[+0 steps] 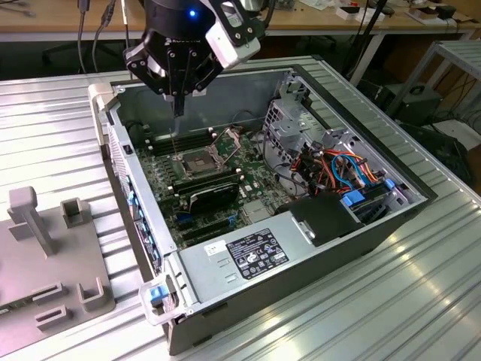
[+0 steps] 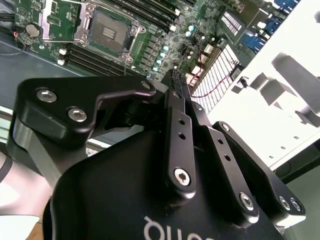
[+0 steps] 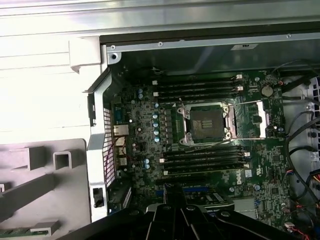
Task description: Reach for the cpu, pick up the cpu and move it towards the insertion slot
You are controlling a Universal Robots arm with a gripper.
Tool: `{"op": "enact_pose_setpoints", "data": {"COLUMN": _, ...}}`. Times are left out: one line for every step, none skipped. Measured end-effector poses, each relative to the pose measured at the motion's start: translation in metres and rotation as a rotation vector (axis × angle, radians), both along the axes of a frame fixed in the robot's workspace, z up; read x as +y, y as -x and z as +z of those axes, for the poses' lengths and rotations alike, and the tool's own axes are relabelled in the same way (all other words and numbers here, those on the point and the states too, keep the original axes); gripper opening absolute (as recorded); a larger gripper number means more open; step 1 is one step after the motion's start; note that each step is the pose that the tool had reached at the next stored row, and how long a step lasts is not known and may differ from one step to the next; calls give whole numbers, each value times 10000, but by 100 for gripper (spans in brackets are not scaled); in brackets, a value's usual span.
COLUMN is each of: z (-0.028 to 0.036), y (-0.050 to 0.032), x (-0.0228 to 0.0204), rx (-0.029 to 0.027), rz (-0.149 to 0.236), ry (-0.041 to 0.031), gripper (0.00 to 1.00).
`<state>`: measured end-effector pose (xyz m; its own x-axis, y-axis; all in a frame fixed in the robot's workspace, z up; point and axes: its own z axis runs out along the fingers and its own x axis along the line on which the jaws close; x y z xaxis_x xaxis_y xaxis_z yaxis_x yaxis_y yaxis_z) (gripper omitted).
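The gripper [image 1: 178, 104] hangs above the socket [image 1: 197, 162], over the open computer case [image 1: 225, 94]. Its fingers [image 2: 177, 107] are pressed together (whether the chip sits pinched between them I cannot tell). The socket lies uncovered and dark-centred, its metal flap [image 3: 248, 120] swung open beside it, with long memory slots [image 3: 200, 87] flanking it.
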<state>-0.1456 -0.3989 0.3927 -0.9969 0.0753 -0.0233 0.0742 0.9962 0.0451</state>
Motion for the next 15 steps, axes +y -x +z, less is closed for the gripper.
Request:
{"op": "enact_pose_setpoints", "data": {"z": 0, "y": 5, "x": 0, "rx": 0, "rz": 0, "ry": 0, "gripper": 11}}
{"op": "enact_pose_setpoints", "data": {"z": 0, "y": 9, "x": 0, "rx": 0, "rz": 0, "ry": 0, "gripper": 11}}
{"op": "enact_pose_setpoints", "data": {"z": 0, "y": 13, "x": 0, "rx": 0, "rz": 0, "ry": 0, "gripper": 11}}
{"op": "enact_pose_setpoints", "data": {"z": 0, "y": 17, "x": 0, "rx": 0, "rz": 0, "ry": 0, "gripper": 11}}
{"op": "enact_pose_setpoints", "data": {"z": 0, "y": 26, "x": 0, "rx": -1, "rz": 1, "ry": 0, "gripper": 11}}
{"op": "enact_pose_setpoints", "data": {"z": 0, "y": 30, "x": 0, "rx": 0, "rz": 1, "ry": 0, "gripper": 11}}
{"op": "enact_pose_setpoints", "data": {"z": 0, "y": 35, "x": 0, "rx": 0, "rz": 1, "ry": -1, "gripper": 11}}
{"op": "enact_pose_setpoints", "data": {"z": 0, "y": 44, "x": 0, "rx": 0, "rz": 0, "ry": 0, "gripper": 11}}
{"op": "enact_pose_setpoints", "data": {"z": 0, "y": 49, "x": 0, "rx": 0, "rz": 1, "ry": 0, "gripper": 11}}
{"op": "enact_pose_setpoints", "data": {"z": 0, "y": 55, "x": 0, "rx": 0, "rz": 1, "ry": 0, "gripper": 11}}
{"op": "enact_pose_setpoints", "data": {"z": 0, "y": 59, "x": 0, "rx": 0, "rz": 1, "ry": 0, "gripper": 11}}
{"op": "enact_pose_setpoints", "data": {"z": 0, "y": 65, "x": 0, "rx": -1, "rz": 1, "ry": 0, "gripper": 11}}
{"op": "enact_pose_setpoints", "data": {"z": 0, "y": 73, "x": 0, "rx": 0, "rz": 1, "ry": 0, "gripper": 11}}
{"op": "enact_pose_setpoints", "data": {"z": 0, "y": 77, "x": 0, "rx": 0, "rz": 1, "ry": 0, "gripper": 11}}
{"op": "enact_pose_setpoints", "data": {"z": 0, "y": 85, "x": 0, "rx": 0, "rz": 1, "ry": 0, "gripper": 11}}
